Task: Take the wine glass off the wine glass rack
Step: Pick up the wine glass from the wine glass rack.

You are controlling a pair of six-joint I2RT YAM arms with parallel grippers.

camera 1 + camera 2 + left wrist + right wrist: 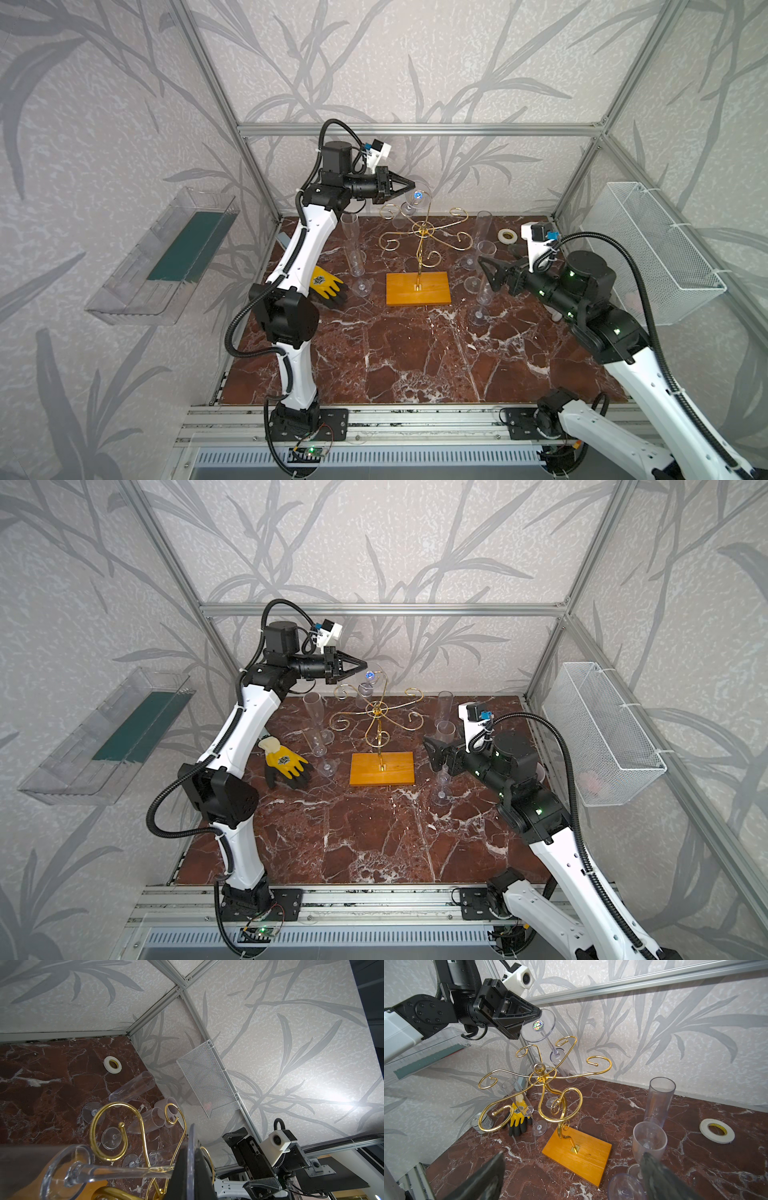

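The wine glass [538,1025] is clear and hangs upside down and tilted at the far side of the wine glass rack [544,1076]. My left gripper [538,1014] is shut on the edge of its round foot [418,195], above the gold scroll arms. The stem [116,1172] runs down past a curled arm [564,1041]; I cannot tell whether it is free of the curl. In both top views the rack [424,232] [376,710] stands on its orange wooden base [417,289]. My right gripper [482,264] [571,1176] is open and holds nothing, at the rack's right.
Several clear glasses stand on the marble, flutes left [353,245] and right [484,232] of the rack, and goblets [649,1142] close to my right fingers. A yellow glove [328,284], a tape roll [508,236], a can [483,1123], a wire basket [648,249] and a wall tray [166,257] surround them.
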